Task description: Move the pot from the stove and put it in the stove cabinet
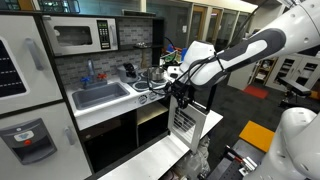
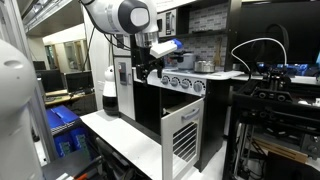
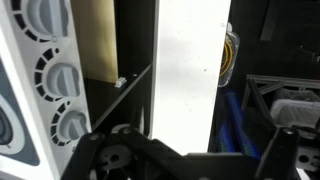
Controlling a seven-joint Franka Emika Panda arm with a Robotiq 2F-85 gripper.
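Lab-office space with glass partitions and shelving behind a toy kitchen. A microwave [image 1: 82, 37] sits up top and a grey sink basin [image 1: 100, 96] is sunk into the white desk [image 1: 100, 113].

- Stove [image 1: 146, 89]: at the 3 o'clock end of the desk, beside the sink. The knob row along its front shows in an exterior view [image 2: 185, 84], and again along the 9 o'clock edge of the wrist view [image 3: 60, 75].
- Pot [image 1: 157, 75]: small and shiny silver, resting on the stove top toward the back burners. Nothing touches it. It is not in the cabinet.
- Stove cabinet [image 1: 150, 122]: below the cooktop, door open. The white door [image 1: 185, 122] with its slatted window stands swung out. In the other exterior view the slats face the camera [image 2: 180, 138]. In the wrist view the white bench top in front of the kitchen appears as a bright white slab [image 3: 190, 70], with the dark compartment at its 9 o'clock and a pale wood panel [image 3: 95, 40] further in.
- Arm [image 1: 240, 52]: white, reaching in from 3 o'clock.
- Fingers [image 1: 181, 96]: hanging just in front of the knob panel, above the open door. The pot lies at roughly 10 o'clock from them and apart from them. They are spread wide with nothing between them. In the wrist view only their dark base links show along 6 o'clock [image 3: 105, 150], aimed into the cabinet opening.
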